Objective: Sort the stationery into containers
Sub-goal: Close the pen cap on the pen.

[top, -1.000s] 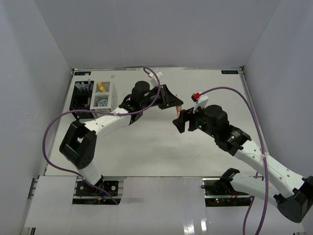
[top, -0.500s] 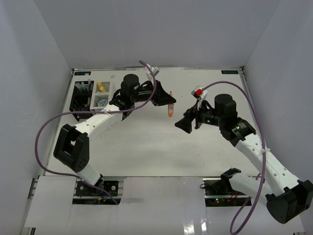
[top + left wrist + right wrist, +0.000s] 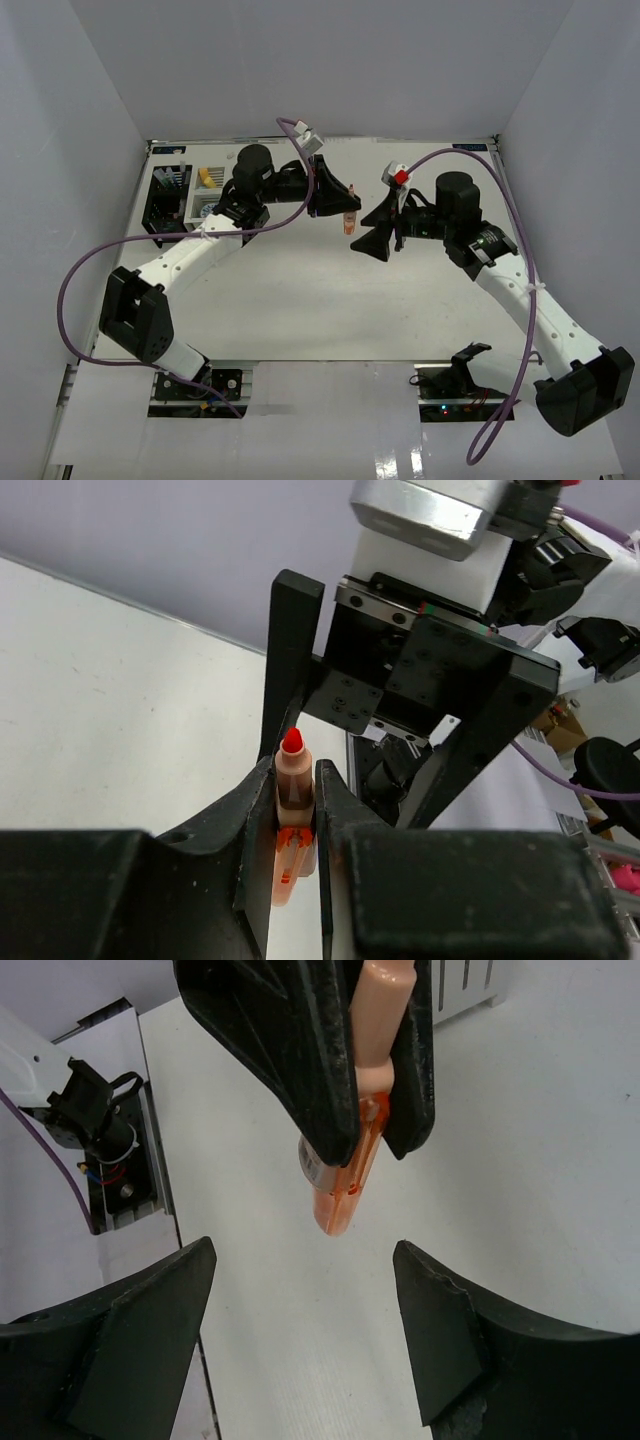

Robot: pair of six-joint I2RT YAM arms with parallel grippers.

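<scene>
The left end effector (image 3: 345,212) is clamped on an orange marker (image 3: 349,222) and holds it in the air over the middle of the desk (image 3: 300,300). In the left wrist view the marker sits squarely between the two pads, gripped around its middle, with a red tip showing past them. The right end effector (image 3: 300,1330) is spread wide and holds nothing. It faces the marker from just beside it without touching.

In the right wrist view the marker's long axis points toward the gap between the right fingers, slightly tilted. Its translucent orange end sticks out below the left pads.

The white organizer (image 3: 210,190) and black organizer (image 3: 163,195) stand side by side at the far left of the desk. Both are well apart from the marker, back along the left arm. That arm is much the nearer one to them. The coming move is probably a handover of the marker to the right end effector. The right fingers would need to close on the marker's free end before the left pads let go.
</scene>
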